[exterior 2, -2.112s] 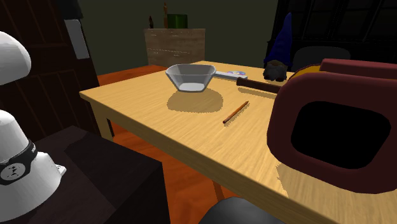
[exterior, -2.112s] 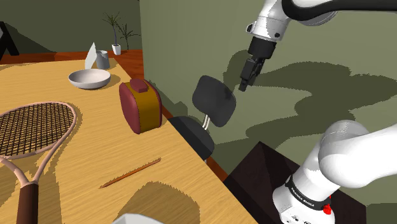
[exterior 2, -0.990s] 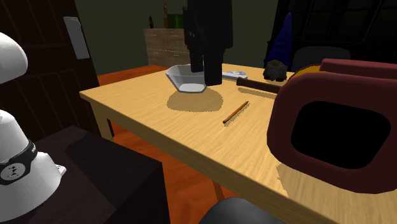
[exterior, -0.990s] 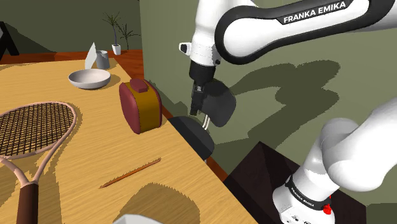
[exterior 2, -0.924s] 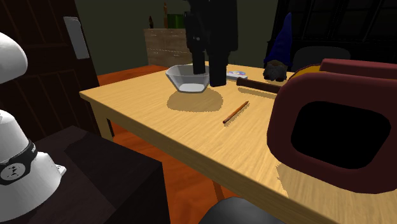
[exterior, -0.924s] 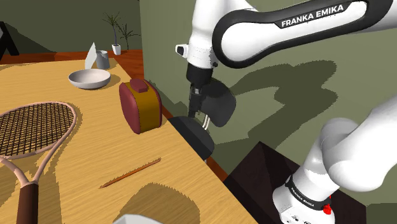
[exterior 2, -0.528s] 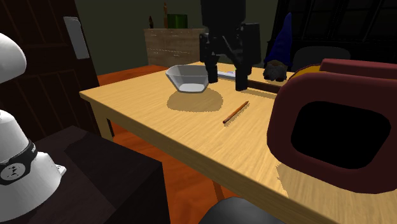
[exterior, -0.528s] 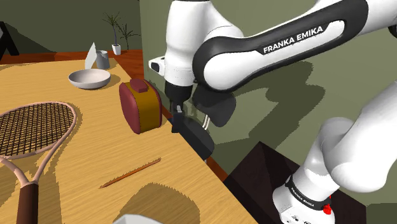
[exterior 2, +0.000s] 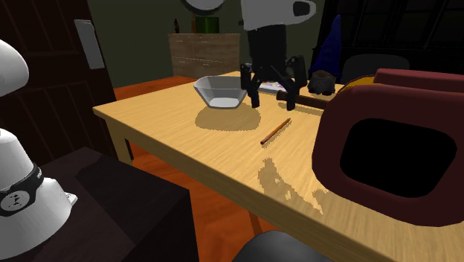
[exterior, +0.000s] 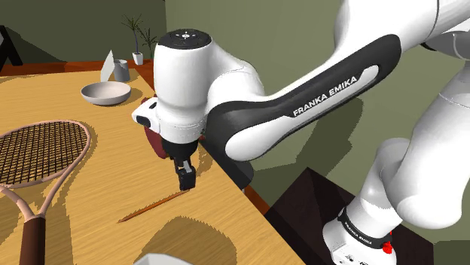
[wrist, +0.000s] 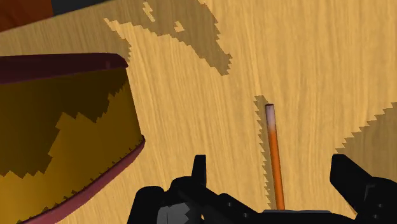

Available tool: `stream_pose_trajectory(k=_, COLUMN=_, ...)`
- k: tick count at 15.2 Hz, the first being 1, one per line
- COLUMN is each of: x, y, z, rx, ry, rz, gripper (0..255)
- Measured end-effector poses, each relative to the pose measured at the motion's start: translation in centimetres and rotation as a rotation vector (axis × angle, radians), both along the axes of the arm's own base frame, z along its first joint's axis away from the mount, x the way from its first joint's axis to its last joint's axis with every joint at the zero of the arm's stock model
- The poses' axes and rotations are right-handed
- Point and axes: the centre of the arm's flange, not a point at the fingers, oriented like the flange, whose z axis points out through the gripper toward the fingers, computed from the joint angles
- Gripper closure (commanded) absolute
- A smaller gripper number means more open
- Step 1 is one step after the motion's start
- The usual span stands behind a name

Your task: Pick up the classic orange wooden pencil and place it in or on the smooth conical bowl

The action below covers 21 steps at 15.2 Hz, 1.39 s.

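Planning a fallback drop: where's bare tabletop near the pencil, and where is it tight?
Free: the wood between the pencil and the table edge nearest the stand, and the strip between the racket head and the maroon bag. Tight: between bag and pencil, where the open gripper hangs.

The arm (exterior: 226,113) I'm driving is glossy white with rounded shells, a dark grey band (exterior: 324,92) lettered FRANKA EMIKA in white, a round black cap (exterior: 185,36) with small white marks, a black collar (exterior: 355,232) and red dot (exterior: 388,246) near its base, and an all-black gripper (exterior: 186,179)
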Motion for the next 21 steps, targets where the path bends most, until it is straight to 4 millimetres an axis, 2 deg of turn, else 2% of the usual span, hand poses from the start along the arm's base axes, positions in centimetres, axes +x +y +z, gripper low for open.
stream_pose_trajectory(k=2, x=-1.0, y=2.5, z=-1.6, rx=-0.017, ry=-0.013, rz=0.073, gripper=0)
stream_pose_trajectory(k=4, x=-1.3, y=3.6, z=-2.7, rx=-0.027, ry=-0.021, rz=0.118, gripper=0)
stream_pose_trajectory(k=11, x=-0.9, y=3.9, z=-6.5, rx=-0.03, ry=-0.023, rz=0.134, gripper=0)
stream_pose_trajectory(k=17, x=-0.7, y=3.9, z=-6.8, rx=-0.03, ry=-0.024, rz=0.134, gripper=0)
stream_pose_trajectory(k=18, x=-0.7, y=3.9, z=-6.8, rx=-0.03, ry=-0.024, rz=0.134, gripper=255)
stream_pose_trajectory(k=21, x=-0.7, y=3.9, z=-6.8, rx=-0.03, ry=-0.024, rz=0.134, gripper=255)
